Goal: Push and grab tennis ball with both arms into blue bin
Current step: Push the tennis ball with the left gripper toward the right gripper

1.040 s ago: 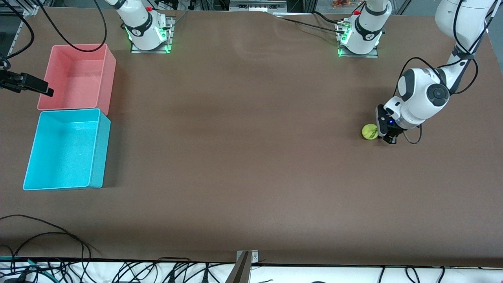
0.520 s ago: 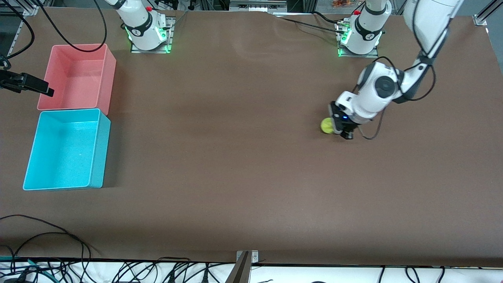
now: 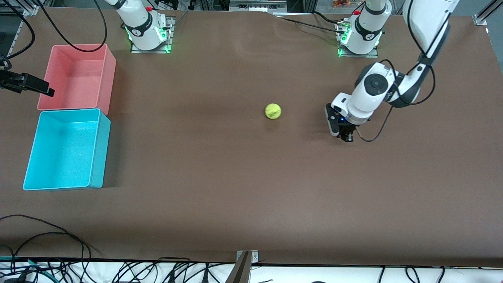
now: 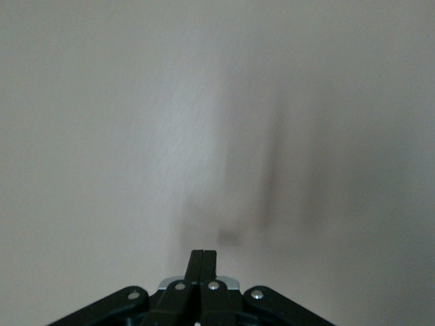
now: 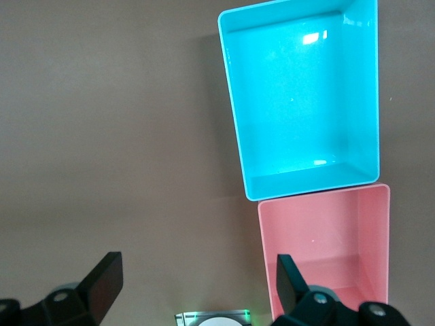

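So far, partway: tennis ball (image 3: pixel 272 111) sits loose on the brown table (image 3: pixel 235 188) near its middle, touching nothing, well apart from the blue bin (image 3: pixel 98 153) at the right arm's end. Left gripper (image 3: pixel 345 136) is low over the table toward the left arm's end, fingers clenched on nothing, apart from the ball. Right gripper (image 5: pixel 194 285) hangs w/ fingers spread wide, empty, near the pink bin (image 3: pixel 110 78), waiting. Blue bin is empty. Left to do, I'd judge: get ball closer, grab, drop in.
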Controlling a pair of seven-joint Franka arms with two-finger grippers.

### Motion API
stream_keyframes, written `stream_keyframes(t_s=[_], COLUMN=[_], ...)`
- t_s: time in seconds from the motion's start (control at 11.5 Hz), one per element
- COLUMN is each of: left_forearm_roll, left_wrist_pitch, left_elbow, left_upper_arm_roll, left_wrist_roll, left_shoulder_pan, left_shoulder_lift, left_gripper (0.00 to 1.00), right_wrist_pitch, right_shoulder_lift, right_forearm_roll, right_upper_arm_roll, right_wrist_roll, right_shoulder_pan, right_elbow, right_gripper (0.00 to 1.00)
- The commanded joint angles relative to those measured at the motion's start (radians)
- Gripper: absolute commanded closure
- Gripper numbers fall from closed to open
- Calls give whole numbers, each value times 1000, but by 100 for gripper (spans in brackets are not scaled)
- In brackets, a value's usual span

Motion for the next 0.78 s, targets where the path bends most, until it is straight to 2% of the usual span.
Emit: stream_keyframes(t_s=[0.0, 0.26, 0.43, 0.52, 0.69], left_forearm_roll=[50, 36, -52, -107, -119], left_wrist_pitch=[-23, -107, -159, -177, -300], left_elbow=[-8, -8, 6, 38, 153], left_upper_arm_roll=[-9, -12, -12, -11, -1], left_wrist_roll=[70, 67, 43, 32, -26], left_shoulder_pan=[107, 239, 349, 377, 379], left_shoulder_lift=[-24, -51, -65, -63, -45], left_gripper=[100, 100, 100, 100, 100], right_wrist_pitch=[-11, -8, 2, 2, 8], right_shoulder_lift=[0, 0, -5, -8, -22], right_forearm_roll=[16, 11, 5, 2, -6], right_upper_arm_roll=[1, 25, 33, 33, 56], right_wrist_roll=[-1, 8, 8, 8, 9], right_shoulder_pan=[1, 10, 10, 10, 10], right_elbow=[8, -21, -61, -79, -134], right_gripper=[0, 0, 0, 0, 0])
